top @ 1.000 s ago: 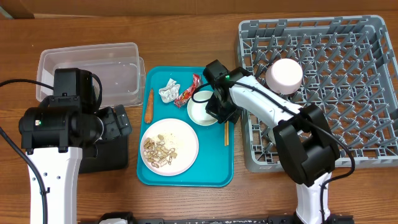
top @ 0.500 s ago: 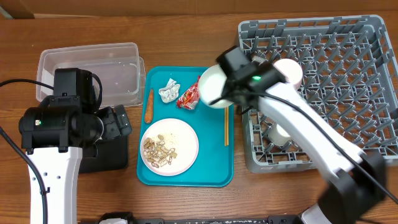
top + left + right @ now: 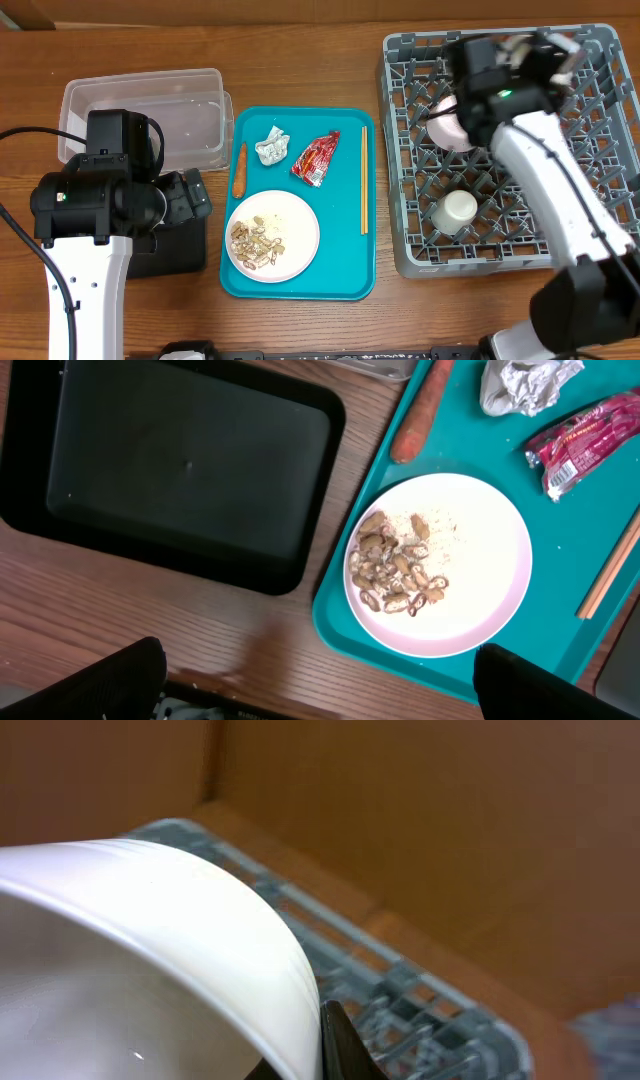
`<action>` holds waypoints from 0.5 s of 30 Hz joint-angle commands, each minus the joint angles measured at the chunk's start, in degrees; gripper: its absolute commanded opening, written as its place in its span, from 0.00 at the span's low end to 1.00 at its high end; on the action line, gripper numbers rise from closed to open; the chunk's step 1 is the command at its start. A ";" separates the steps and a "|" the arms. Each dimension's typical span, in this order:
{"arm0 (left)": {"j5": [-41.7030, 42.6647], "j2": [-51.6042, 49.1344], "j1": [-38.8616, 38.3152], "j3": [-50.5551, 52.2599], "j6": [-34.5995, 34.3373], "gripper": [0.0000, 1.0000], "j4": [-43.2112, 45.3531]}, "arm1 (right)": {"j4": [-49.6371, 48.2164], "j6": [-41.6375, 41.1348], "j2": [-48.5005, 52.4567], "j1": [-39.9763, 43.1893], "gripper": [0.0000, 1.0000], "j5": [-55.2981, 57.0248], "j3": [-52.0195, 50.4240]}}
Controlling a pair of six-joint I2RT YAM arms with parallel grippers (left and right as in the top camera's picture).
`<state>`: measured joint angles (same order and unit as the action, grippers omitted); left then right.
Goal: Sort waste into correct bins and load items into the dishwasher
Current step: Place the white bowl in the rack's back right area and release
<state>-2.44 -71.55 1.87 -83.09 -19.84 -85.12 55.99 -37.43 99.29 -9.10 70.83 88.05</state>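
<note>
Right gripper (image 3: 530,58), clamped on the rim of a round white bowl (image 3: 150,940), has swung off the teal plastic serving tray (image 3: 350,285) and now hangs, blurred, over the far side of the square grey plastic dish rack (image 3: 600,190); bowl aloft, not yet seated. Dish loading is advancing, while the red snack wrapper (image 3: 316,158) waits on the tray. Left gripper (image 3: 320,695) idles, jaws apart, beside the shallow black rectangular tray (image 3: 180,470).

A teal tray (image 3: 350,270) lay at the middle of the overhead frame, resting on a brown wooden table (image 3: 300,50) that filled the frame. In the left wrist view, the tray (image 3: 470,440) filled the right side, with the table (image 3: 100,620) at lower left.
</note>
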 commanded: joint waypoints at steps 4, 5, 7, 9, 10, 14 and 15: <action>-0.98 -0.35 -0.39 -0.31 -1.20 1.00 0.09 | -2.34 2.36 6.73 6.97 0.04 5.66 0.13; -0.98 -0.35 -0.39 -0.31 -1.20 1.00 0.09 | -3.32 3.98 7.91 7.91 0.04 5.66 0.13; -0.98 -0.35 -0.39 -0.31 -1.20 1.00 0.09 | -6.21 8.72 10.01 9.25 0.04 5.95 0.13; -0.98 -0.35 -0.39 -0.31 -1.20 1.00 0.09 | -8.96 13.66 11.82 10.01 0.04 6.78 0.13; -0.98 -0.35 -0.39 -0.31 -1.20 1.00 0.09 | -9.81 15.23 12.61 10.10 0.04 6.73 0.13; -0.98 -0.35 -0.39 -0.31 -1.20 1.00 0.09 | -9.88 15.19 14.03 9.75 0.04 6.67 0.13; -0.98 -0.35 -0.39 -0.31 -1.20 1.00 0.09 | -9.68 15.30 14.38 9.60 0.04 6.69 0.13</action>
<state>-2.44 -71.55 1.87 -83.09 -19.84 -85.12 46.52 -24.62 113.32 1.04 75.42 88.05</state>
